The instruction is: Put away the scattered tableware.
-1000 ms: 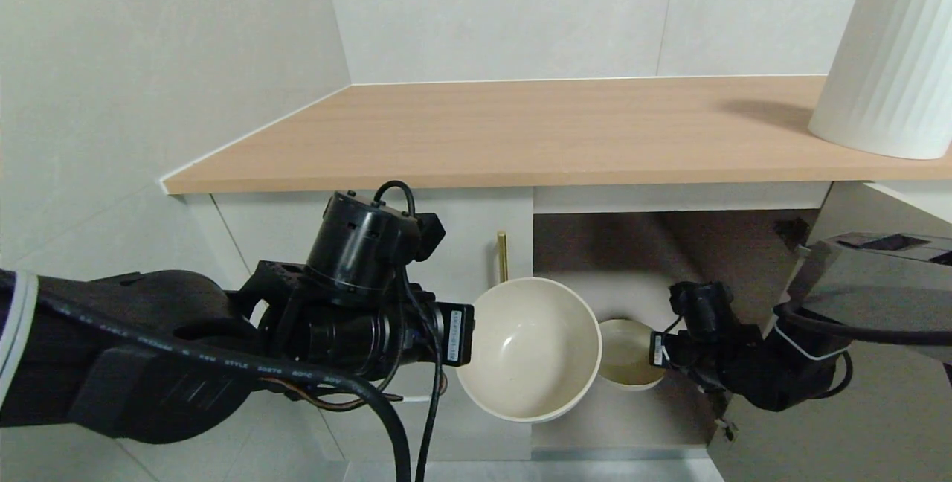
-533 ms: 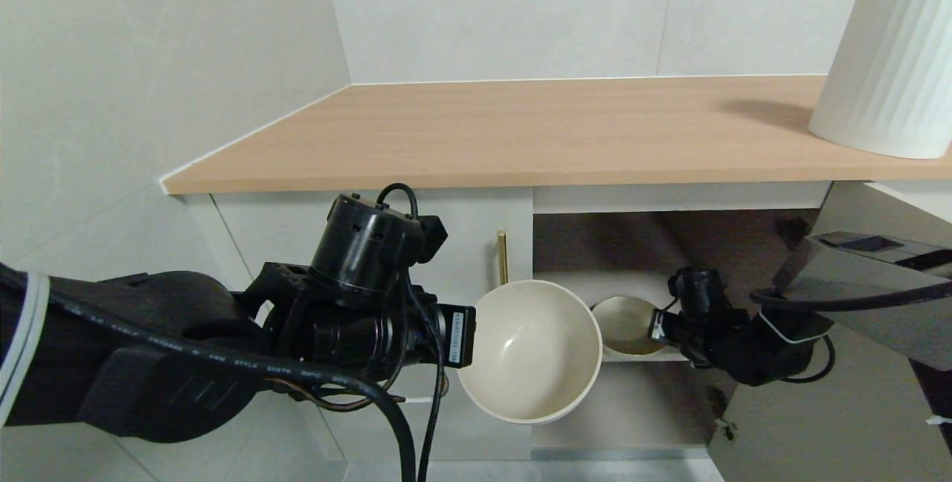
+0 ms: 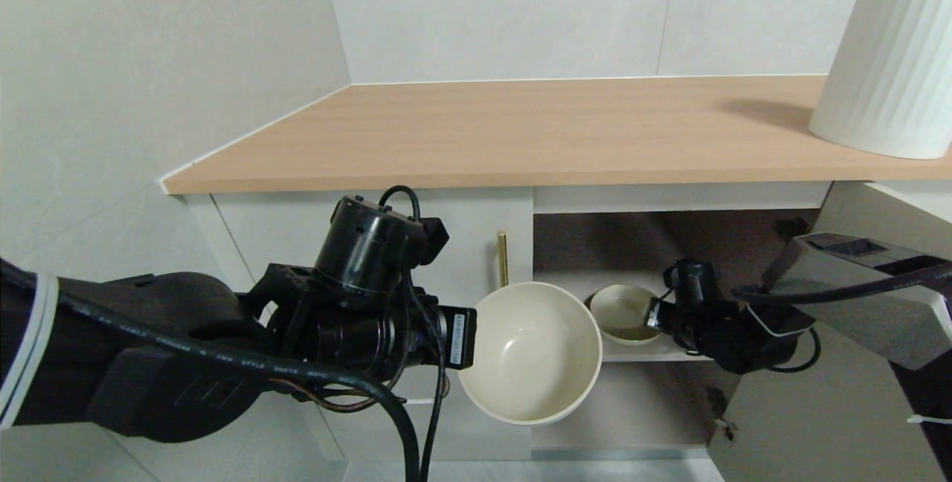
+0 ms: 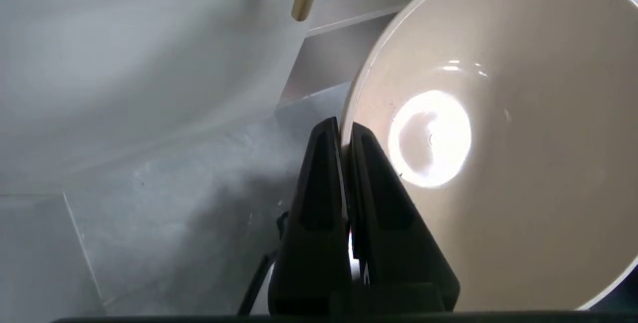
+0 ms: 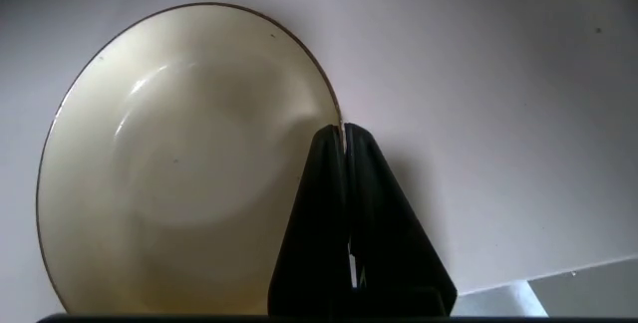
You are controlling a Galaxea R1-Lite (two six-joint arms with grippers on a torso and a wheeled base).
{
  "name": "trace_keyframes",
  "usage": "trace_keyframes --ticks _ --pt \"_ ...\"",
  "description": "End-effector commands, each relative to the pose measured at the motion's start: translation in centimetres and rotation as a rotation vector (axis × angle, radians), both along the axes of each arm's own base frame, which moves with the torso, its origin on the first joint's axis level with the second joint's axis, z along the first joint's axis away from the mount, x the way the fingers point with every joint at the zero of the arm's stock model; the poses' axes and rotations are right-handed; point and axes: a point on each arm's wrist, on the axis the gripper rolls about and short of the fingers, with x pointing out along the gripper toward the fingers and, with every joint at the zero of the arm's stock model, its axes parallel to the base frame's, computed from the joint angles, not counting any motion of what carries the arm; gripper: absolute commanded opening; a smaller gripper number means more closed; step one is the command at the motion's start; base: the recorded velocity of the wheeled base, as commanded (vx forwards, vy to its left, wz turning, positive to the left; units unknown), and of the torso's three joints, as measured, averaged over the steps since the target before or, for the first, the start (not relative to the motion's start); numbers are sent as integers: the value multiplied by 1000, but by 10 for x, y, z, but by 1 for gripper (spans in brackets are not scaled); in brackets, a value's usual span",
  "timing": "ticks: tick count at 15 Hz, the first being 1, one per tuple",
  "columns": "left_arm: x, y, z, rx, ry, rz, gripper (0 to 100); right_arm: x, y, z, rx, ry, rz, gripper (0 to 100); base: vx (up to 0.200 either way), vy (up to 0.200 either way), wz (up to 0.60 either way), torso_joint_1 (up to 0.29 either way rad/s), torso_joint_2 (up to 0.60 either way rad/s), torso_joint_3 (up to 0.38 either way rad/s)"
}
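left fingers (image 4: 321, 188) pinched tight on big bowl (image 3: 532, 352) rim, held before cabinet (image 3: 483, 218) | right fingers (image 5: 327, 198) clamped on small bowl (image 3: 621, 309) rim, at shelf (image 3: 647, 354) | both likely rigid, light, slick, chippable; rim pinch suits, set down gently

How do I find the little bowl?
Look under the wooden countertop, inside the open cupboard. At its shelf, the right gripper pinches the little bowl by its rim. It is smaller and farther back than the big bowl held by the left gripper outside.
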Motion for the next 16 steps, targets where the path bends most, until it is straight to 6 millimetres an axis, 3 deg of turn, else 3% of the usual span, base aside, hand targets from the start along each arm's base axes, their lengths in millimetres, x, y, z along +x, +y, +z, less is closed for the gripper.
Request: trace_keyframes --ticks 1,2,6,8,14,16 --pt "0 0 -1 1 2 1 0 2 0 0 -1 -5 -2 0 0 0 0 0 0 0" --pt "0 0 -1 2 1 -2 0 2 0 0 -1 -6 -3 100 0 0 0 0 0 0" --pt "-1 -3 -4 8 10 -9 0 0 0 5 1 -13 -5 100 0 0 0 0 0 0" --pt "-2 -8 -9 20 24 -23 0 -13 -1 20 0 -9 3 100 0 0 0 0 0 0" --pt "-1 -32 -58 189 128 -26 0 -135 25 162 150 37 390 100 0 0 0 0 0 0" --pt "-3 -36 -63 203 137 -38 0 -168 29 187 195 101 524 100 0 0 0 0 0 0"
